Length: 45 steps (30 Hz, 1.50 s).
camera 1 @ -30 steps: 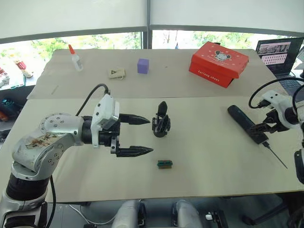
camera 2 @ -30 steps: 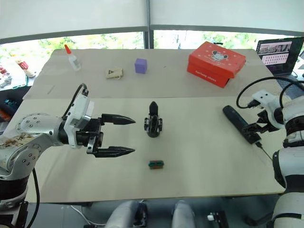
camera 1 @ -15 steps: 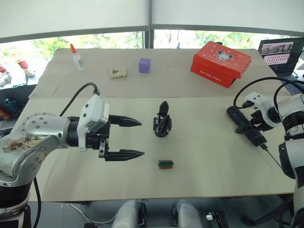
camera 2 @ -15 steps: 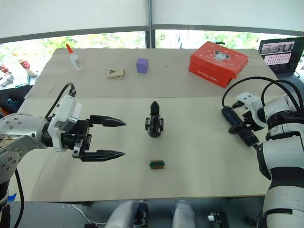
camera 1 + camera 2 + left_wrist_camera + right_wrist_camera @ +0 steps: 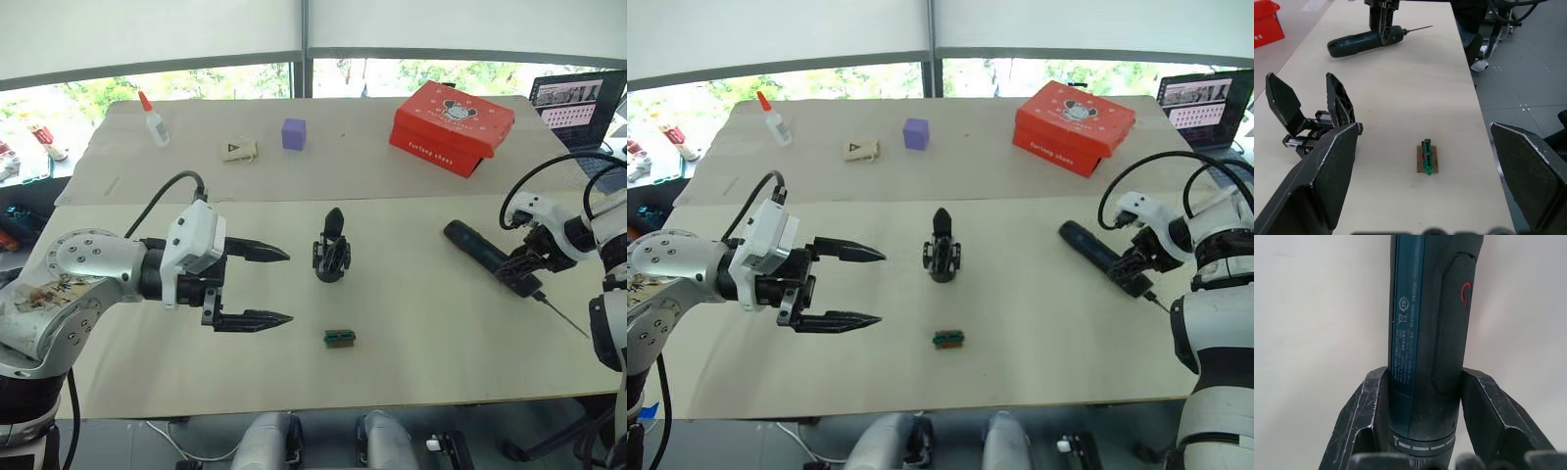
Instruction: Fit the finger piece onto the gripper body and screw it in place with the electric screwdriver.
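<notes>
Windows back a beige table (image 5: 411, 372). Mid-table, the gripper body (image 5: 332, 257) stands upright for fitting. Right gripper (image 5: 524, 262) is clamped around the electric screwdriver (image 5: 488, 258), ready for use; left gripper (image 5: 269, 285) is held wide beside the body.

A red box (image 5: 452, 115) sat at the far right of the table (image 5: 411, 323), near an open laptop (image 5: 580, 99) at the edge. A purple cube (image 5: 293, 133), a small tan card (image 5: 239, 151) and a glue bottle (image 5: 151, 117) stood along the far side. A tiny green-and-black block (image 5: 340, 338) lay nearer the front.
</notes>
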### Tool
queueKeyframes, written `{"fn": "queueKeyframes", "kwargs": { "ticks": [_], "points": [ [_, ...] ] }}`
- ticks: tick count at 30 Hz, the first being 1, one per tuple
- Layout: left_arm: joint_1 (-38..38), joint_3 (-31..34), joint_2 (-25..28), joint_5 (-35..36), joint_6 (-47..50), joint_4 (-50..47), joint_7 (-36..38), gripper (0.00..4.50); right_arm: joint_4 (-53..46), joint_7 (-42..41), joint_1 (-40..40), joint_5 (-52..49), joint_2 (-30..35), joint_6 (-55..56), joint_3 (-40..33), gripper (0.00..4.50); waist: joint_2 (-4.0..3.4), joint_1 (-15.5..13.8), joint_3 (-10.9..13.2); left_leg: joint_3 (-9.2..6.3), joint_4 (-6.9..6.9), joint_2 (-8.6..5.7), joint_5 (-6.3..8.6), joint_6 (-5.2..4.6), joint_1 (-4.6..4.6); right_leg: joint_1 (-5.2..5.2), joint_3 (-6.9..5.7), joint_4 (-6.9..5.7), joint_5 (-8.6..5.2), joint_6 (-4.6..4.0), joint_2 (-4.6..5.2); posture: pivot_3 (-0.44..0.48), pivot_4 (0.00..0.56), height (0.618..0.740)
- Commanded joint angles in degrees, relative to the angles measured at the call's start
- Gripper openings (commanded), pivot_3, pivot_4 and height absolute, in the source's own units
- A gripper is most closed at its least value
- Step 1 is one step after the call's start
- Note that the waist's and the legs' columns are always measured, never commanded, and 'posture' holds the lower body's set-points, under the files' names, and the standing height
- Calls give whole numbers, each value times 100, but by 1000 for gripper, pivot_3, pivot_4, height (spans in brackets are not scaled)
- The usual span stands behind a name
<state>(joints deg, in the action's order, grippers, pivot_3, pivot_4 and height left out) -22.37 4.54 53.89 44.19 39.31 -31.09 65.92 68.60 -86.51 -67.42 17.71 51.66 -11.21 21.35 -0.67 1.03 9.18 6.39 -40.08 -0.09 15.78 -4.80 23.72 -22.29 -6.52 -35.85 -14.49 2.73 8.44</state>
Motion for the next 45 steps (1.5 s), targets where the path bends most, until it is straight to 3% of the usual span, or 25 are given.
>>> {"fn": "queueKeyframes", "kwargs": {
  "ticks": [1, 6, 8, 13, 20, 27, 35, 38, 43, 45],
  "points": [
    [76, -73, -30, -114, -250, -156, 44, 4500, -813, -409, 324, -58, 230, 894, -32, 1732, 0, -12, 0, -1, 0, 1, 0, 0, 0, 0, -2, 0, 0, 0, 0, 0, 150, 740],
    [201, -28, -28, -30, -228, -312, -28, 4500, -1140, -230, 663, 44, 207, 1103, -23, 1732, 0, -29, 1, 0, -6, -1, 0, 0, 2, 2, 1, -2, 0, 0, 1, 0, 150, 740],
    [263, -2, -13, -5, -212, -374, -40, 4500, -1124, -320, 660, 143, 293, 1169, 36, 2778, -1, -29, 2, -1, -7, 2, 0, 0, 0, 3, 1, -1, 0, 0, -1, 0, 150, 740],
    [321, -11, -31, 1, -204, -460, -91, 4500, -942, -408, 366, 340, 459, 1162, 52, 4459, -1, -29, 2, -2, -8, 1, 0, 0, 1, 3, 2, -1, 0, 0, -1, 0, 150, 740],
    [188, -109, -154, -11, -236, -451, -191, 4500, -837, -551, 262, 437, 346, 761, 156, 4459, 0, -18, 2, -1, -7, 4, 0, 0, -4, 5, 3, -1, -1, -1, -3, 0, 150, 740],
    [92, -111, -244, -33, -218, -475, -304, 4500, -480, 406, 542, 721, 135, 1378, 290, 4459, 0, -27, 2, 0, -7, 2, 0, 0, -2, 4, 4, -2, -1, -1, -2, 0, 150, 740],
    [100, -76, -200, -16, -174, -480, -360, 4500, -16, 478, 452, 716, -124, 1209, 185, 4459, 16, -19, -7, -2, -9, 3, 0, 0, -10, 13, 3, -1, -1, -1, -3, 0, 150, 740],
    [159, -95, -178, -69, -201, -454, -339, 4500, 27, 457, 447, 680, -172, 1281, 128, 3655, 23, -22, -8, -2, -9, 3, 0, 0, -17, 19, 4, 0, -1, -1, -3, 0, 150, 740],
    [285, -225, -176, -263, -326, -345, -249, 4500, -113, 284, 583, 147, -159, 1554, -380, 1934, 23, 1, -9, -1, -6, 4, 0, 0, -19, 17, 5, -1, -1, -1, -4, 0, 150, 740],
    [355, -270, -186, -343, -389, -302, -196, 4500, -252, -26, 695, -206, -80, 1776, -680, 1921, 24, 2, -8, -1, -3, 6, 0, 0, -19, 17, 5, -1, -1, -2, -6, 0, 150, 740]
  ]
}}
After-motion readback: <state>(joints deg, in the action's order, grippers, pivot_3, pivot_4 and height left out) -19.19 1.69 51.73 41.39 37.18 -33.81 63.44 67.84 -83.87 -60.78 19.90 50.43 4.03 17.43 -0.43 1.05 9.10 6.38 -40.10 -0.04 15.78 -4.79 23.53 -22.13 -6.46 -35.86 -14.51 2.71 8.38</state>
